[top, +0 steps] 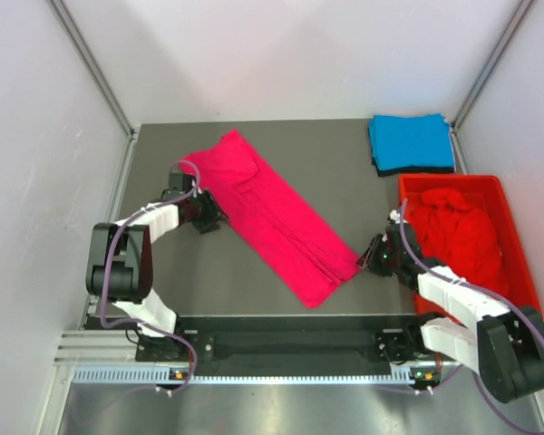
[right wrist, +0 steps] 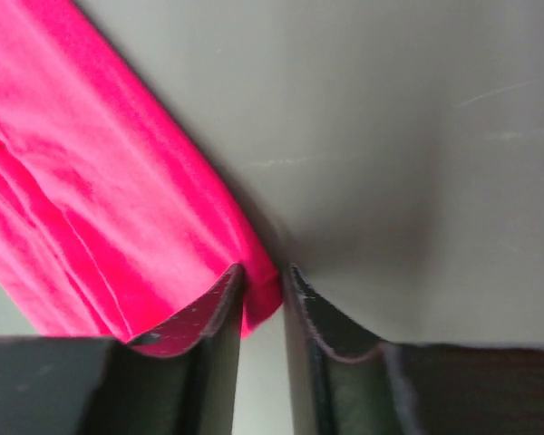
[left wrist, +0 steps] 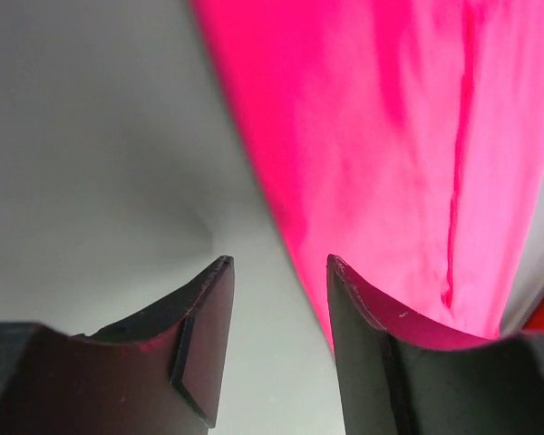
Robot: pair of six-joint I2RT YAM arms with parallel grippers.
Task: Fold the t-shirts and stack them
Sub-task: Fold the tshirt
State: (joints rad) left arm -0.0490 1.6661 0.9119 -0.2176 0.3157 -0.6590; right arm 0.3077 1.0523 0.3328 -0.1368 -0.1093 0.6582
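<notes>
The pink t-shirt (top: 276,217) lies folded diagonally across the table (top: 344,154), the left gripper (left wrist: 276,263) agape beside it, the right gripper (right wrist: 263,272) narrowly parted around its corner, grip indeterminable; a retreat with fabric snagged would drag the fold open.

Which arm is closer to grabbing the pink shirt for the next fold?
Probably the right. The right tool has a corner of the pink shirt inside it. The left tool is open beside the shirt's edge, with only table inside it.

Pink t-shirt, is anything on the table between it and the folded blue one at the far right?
Nothing visible: bare table separates the pink t-shirt from the blue t-shirt. The red crate sits nearer, off that line.
</notes>
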